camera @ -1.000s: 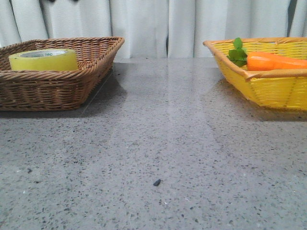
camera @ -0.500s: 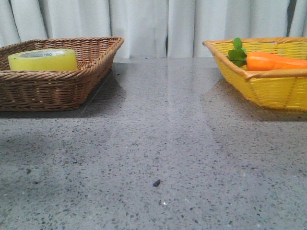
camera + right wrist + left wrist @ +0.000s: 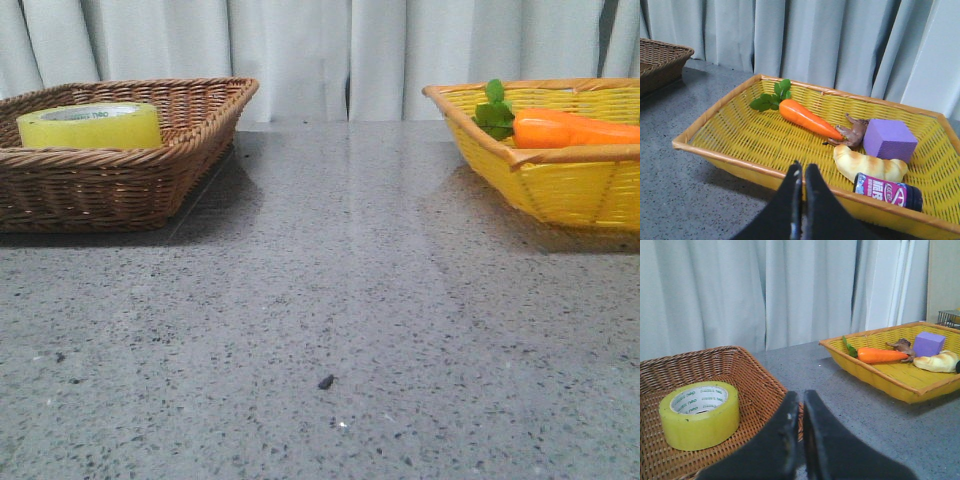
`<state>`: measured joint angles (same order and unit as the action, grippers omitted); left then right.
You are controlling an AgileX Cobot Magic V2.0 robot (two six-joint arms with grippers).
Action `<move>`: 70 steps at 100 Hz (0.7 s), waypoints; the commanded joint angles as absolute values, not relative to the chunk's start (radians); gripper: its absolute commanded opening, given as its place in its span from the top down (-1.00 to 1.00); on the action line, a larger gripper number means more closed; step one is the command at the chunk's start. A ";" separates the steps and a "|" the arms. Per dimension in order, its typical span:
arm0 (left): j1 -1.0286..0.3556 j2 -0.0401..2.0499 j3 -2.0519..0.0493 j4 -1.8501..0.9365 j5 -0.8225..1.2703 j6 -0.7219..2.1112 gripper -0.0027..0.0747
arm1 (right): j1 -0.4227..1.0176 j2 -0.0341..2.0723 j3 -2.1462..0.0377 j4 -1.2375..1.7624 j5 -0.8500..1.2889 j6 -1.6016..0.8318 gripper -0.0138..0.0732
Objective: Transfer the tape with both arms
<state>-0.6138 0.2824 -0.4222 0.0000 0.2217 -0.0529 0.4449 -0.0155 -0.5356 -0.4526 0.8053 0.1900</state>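
The yellow tape roll (image 3: 90, 126) with a white core lies flat in the brown wicker basket (image 3: 120, 180) at the far left. It also shows in the left wrist view (image 3: 700, 415). My left gripper (image 3: 801, 396) is shut and empty, hovering near that basket's near corner, to the right of the tape. My right gripper (image 3: 802, 169) is shut and empty, just in front of the yellow basket's (image 3: 730, 160) near rim. Neither gripper shows in the front view.
The yellow basket (image 3: 560, 185) at the far right holds an orange carrot (image 3: 807, 117) with green leaves, a purple block (image 3: 889, 140), a bread roll (image 3: 867, 162), a small brown figure (image 3: 852, 132) and a purple-labelled jar (image 3: 887, 191). A small dark speck (image 3: 326, 381) lies on the grey table. Curtains hang behind.
A faint shadow on the table's left side half a second ago is gone now. The baskets and the tape have not moved.
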 commanded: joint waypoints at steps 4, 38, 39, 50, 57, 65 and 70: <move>-0.615 0.291 -0.446 -0.015 0.153 -0.064 0.99 | 0.441 -0.023 -0.556 -0.487 0.728 0.190 0.84; -0.615 0.291 -0.446 -0.013 0.153 -0.062 0.99 | 0.441 -0.023 -0.550 -0.487 0.729 0.190 0.84; -0.615 0.291 -0.446 -0.013 0.153 -0.062 0.99 | 0.441 -0.023 -0.550 -0.487 0.729 0.190 0.84; -0.615 0.284 -0.432 0.094 0.136 -0.054 0.99 | 0.441 -0.023 -0.550 -0.487 0.729 0.190 0.84; -0.595 0.257 -0.384 0.157 0.128 -0.054 0.99 | 0.441 -0.023 -0.550 -0.487 0.729 0.190 0.84; -0.543 0.210 -0.301 0.147 0.123 -0.058 0.99 | 0.441 -0.023 -0.550 -0.487 0.729 0.190 0.84; -0.502 0.173 -0.243 0.131 0.122 -0.060 0.99 | 0.441 -0.023 -0.550 -0.487 0.729 0.190 0.84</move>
